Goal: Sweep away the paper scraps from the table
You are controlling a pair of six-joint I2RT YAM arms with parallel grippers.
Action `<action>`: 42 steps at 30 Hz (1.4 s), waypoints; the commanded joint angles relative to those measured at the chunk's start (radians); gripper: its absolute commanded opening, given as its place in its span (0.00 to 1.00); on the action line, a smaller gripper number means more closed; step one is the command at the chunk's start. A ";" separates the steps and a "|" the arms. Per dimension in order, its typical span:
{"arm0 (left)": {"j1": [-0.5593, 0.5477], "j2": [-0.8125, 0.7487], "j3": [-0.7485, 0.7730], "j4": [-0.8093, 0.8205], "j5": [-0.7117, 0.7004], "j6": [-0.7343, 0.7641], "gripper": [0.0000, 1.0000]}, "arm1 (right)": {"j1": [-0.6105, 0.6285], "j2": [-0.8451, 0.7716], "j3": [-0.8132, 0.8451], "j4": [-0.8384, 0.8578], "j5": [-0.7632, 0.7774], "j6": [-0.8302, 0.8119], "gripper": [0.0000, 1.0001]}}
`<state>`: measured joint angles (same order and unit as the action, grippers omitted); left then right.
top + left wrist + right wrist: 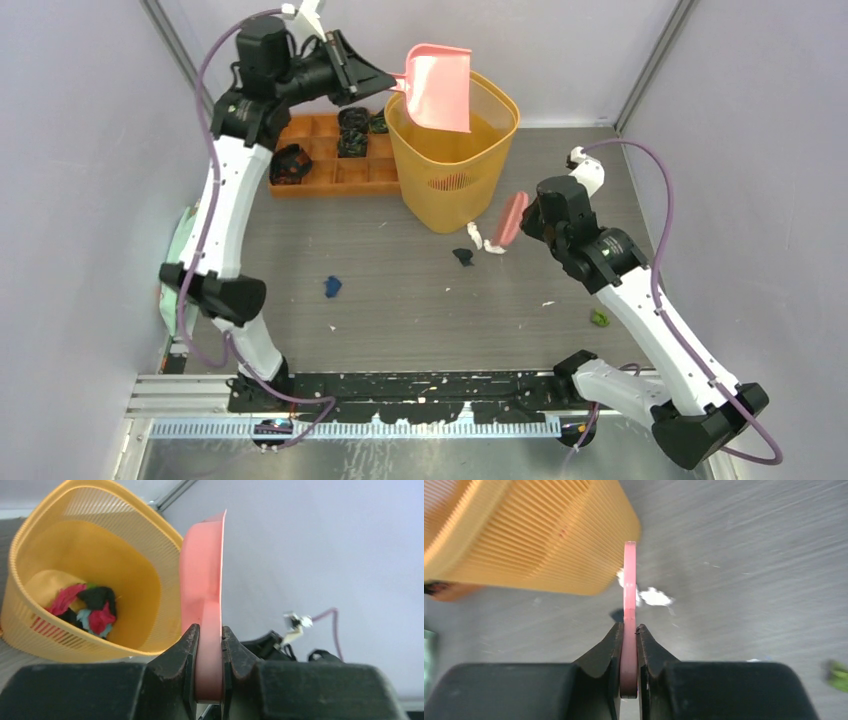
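Note:
My left gripper (385,83) is shut on the handle of the pink dustpan (440,88), held tilted over the yellow bin (455,190); the wrist view shows the same grip (207,645) on the dustpan (202,580). Paper scraps (82,611) lie inside the bin (145,565). My right gripper (528,222) is shut on a pink brush (512,218), held well above the table beside the bin; the wrist view shows the brush (629,585) clamped in the gripper (628,635). On the table (420,310) lie a white scrap (490,244), a dark one (463,256), a blue one (332,286) and a green one (599,318).
An orange compartmented tray (325,165) with black-and-green bands stands at the back left behind the bin. A mint-green cloth (172,260) lies at the left edge. The metal rail (400,400) runs along the near edge, dotted with small white bits.

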<state>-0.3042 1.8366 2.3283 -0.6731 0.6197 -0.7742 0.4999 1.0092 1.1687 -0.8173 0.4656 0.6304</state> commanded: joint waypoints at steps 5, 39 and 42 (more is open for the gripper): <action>0.036 -0.294 -0.246 0.004 -0.018 0.019 0.01 | -0.086 0.065 -0.294 0.538 -0.177 0.437 0.00; -0.007 -0.791 -1.474 0.241 -0.173 -0.030 0.01 | -0.103 -0.195 -0.246 0.058 -0.305 0.276 0.01; -0.071 -0.775 -1.558 0.334 -0.220 -0.077 0.01 | -0.103 -0.143 -0.067 -0.047 -0.303 0.120 0.01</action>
<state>-0.3103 1.0431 0.8474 -0.4995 0.4248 -0.7895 0.3969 0.8364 0.8848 -0.7937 0.2028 1.0050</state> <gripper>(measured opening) 0.178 0.183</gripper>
